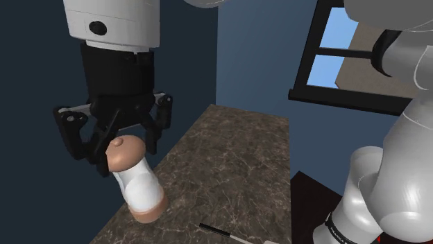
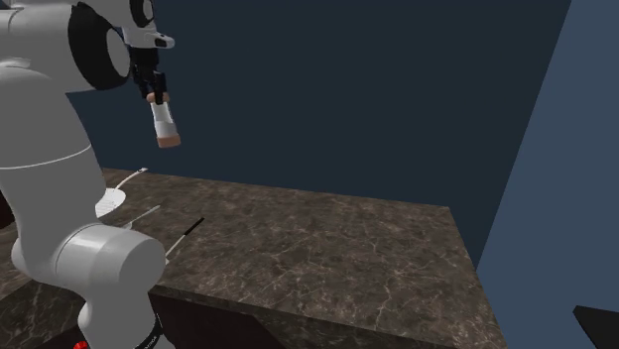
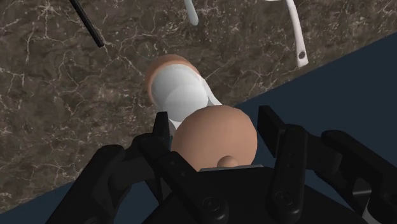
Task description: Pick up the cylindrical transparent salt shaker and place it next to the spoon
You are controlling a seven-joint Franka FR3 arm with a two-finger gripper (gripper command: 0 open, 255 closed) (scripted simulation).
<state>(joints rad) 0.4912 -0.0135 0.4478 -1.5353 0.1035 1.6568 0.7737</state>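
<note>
1. Arm. The white arm (image 2: 50, 129) rose from beside the bench (image 2: 327, 248) and reached over one end of it. In the shoulder view its pale links (image 1: 388, 159) stood on the side of the bench nearest the window (image 1: 340, 52), which showed blue sky behind a dark frame.

2. Bench. The bench had a dark, veined stone-patterned top. Dark blue walls stood behind it.

3. End effector. The black end effector (image 1: 119, 151) hung above the bench, close to the bench edge that ran along the dark wall. It was clenched on the shaker (image 1: 139, 184). In the wrist view the two fingers (image 3: 162, 127) flanked the rounded tan cap.

4. Shaker. The shaker was clear of the bench, raised well above it. It had a tan cap with a small knob, a pale whitish body and a tan base. It was gripped at the cap end. The body hung tilted, with the base lowest and nearest the bench.

5. Utensils. Two white utensils (image 2: 119, 193) lay on the bench at the same end as the shaker. It could not be determined which of them was the spoon. A black-handled utensil (image 2: 188, 230) lay on the bench just beside them, farther toward the middle of the bench.
</note>
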